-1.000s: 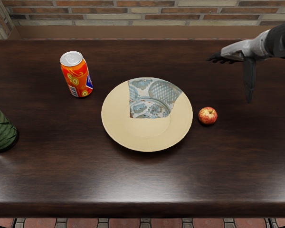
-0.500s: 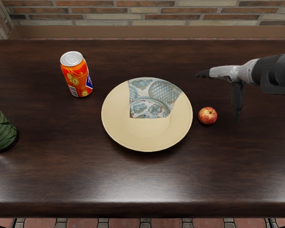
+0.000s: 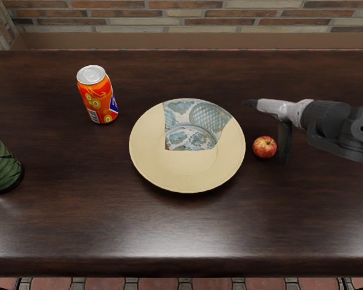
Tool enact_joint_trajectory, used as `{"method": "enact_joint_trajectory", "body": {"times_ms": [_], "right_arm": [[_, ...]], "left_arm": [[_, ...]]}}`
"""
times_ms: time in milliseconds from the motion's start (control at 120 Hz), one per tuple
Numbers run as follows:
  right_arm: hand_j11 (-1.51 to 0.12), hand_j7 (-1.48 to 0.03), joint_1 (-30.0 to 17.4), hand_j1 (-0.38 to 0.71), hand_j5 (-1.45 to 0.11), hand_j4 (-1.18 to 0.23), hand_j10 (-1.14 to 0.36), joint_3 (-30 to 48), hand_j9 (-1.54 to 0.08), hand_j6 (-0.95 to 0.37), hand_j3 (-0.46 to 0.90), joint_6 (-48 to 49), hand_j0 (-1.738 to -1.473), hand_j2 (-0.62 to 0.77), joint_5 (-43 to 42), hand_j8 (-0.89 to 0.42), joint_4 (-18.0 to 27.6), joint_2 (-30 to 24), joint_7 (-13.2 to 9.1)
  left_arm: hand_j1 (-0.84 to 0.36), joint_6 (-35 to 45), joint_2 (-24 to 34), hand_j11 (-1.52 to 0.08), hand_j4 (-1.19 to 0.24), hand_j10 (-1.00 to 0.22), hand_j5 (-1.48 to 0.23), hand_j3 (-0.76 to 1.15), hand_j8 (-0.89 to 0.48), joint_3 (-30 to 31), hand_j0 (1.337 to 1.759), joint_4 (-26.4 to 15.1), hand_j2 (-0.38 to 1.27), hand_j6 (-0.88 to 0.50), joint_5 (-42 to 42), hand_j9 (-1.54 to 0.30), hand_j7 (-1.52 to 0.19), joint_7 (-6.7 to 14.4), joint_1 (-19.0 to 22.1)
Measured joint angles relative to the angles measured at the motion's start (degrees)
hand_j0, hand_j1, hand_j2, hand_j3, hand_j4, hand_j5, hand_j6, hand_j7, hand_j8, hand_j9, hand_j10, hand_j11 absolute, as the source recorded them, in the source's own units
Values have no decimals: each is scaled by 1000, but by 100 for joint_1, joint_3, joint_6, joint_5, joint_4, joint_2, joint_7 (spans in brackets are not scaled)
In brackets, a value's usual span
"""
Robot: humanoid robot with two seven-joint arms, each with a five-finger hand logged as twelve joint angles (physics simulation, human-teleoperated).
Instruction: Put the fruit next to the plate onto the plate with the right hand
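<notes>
View: head view, looking down at a slant.
Right hand (image 3: 277, 113): fingers stretched out flat, thumb hanging down, holding nothing; just above and right of the apple, seemingly apart from it.
apple (image 3: 264, 147): on the table (image 3: 181, 229), just right of the plate (image 3: 146, 151).

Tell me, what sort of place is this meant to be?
Likely a simulated dining or kitchen setting: a dark wooden table against a brick wall, laid with a plate, an apple beside it and a soda can.
</notes>
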Motion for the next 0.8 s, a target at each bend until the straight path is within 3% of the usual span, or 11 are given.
{"method": "enact_joint_trajectory", "body": {"times_ms": [292, 800], "right_arm": [[-9, -9, -394, -342, -10, -11, -10, 3, -10, -13, 0, -523, -1658, 0, -549, -12, -47, 203, 0], [-193, -193, -844, -173, -193, -153, -152, -46, -193, -155, 0, -1271, -1658, -27, -1006, -153, -97, 320, 0]], "left_arm": [[339, -2, 0, -11, -9, -9, -11, 0, -9, 0, 1658, 0, 2, -9, 0, -11, -11, 1, 0], [339, -1, 0, -11, -9, -9, -11, 0, -9, 0, 1658, 0, 2, -9, 0, -11, -11, 1, 0]]}}
